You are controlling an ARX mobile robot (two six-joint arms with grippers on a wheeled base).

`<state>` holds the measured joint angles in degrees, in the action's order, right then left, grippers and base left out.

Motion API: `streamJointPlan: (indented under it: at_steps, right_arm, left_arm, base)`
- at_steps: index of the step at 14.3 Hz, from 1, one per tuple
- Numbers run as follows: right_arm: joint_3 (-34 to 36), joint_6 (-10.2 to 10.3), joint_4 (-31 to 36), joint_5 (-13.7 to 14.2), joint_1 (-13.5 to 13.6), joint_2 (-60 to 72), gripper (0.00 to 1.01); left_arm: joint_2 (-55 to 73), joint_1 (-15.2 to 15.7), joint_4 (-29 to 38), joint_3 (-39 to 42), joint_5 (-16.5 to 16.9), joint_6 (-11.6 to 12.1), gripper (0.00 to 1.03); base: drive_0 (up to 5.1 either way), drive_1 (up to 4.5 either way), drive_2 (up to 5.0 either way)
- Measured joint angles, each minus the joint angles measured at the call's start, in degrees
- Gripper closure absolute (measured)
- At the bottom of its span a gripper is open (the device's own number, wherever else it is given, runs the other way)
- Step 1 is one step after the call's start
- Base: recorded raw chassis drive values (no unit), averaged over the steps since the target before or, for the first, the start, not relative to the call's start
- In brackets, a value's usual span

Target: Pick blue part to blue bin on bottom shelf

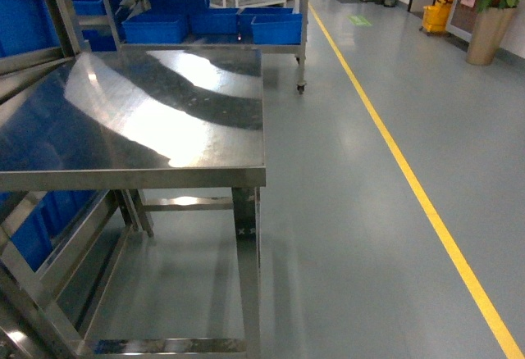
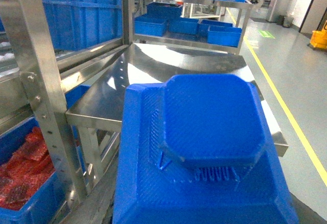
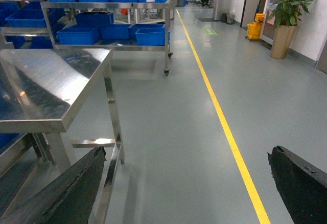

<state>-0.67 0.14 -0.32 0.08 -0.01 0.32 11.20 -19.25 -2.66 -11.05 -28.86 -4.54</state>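
Pickup looks done, the blue part (image 2: 212,116) filling the left wrist view (grip itself hidden), right end effector (image 3: 186,183) spread empty, binning left.

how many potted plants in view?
1. The potted plant stands by the far right wall, past the yellow floor line, beside a yellow mop bucket. More may be hidden outside the frames.
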Motion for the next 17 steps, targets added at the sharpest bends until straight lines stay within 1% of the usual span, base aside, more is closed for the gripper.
streamJointPlan:
  at_steps: [6, 17]
  right_arm:
    - [0.0, 0.0, 0.17, -0.07, 0.0, 0.0, 0.03]
    - [0.0, 0.0, -0.07, -0.07, 0.0, 0.0, 0.03]
  left_arm:
    - [-0.02, 0.0, -0.13, 0.0, -0.22, 0.0, 0.6]
    - [0.0, 0.0, -0.13, 0.0, -0.28, 0.0, 0.6]
  base:
    - [-0.1, 4.11, -4.3]
    - [-5.0, 2.5, 2.5]
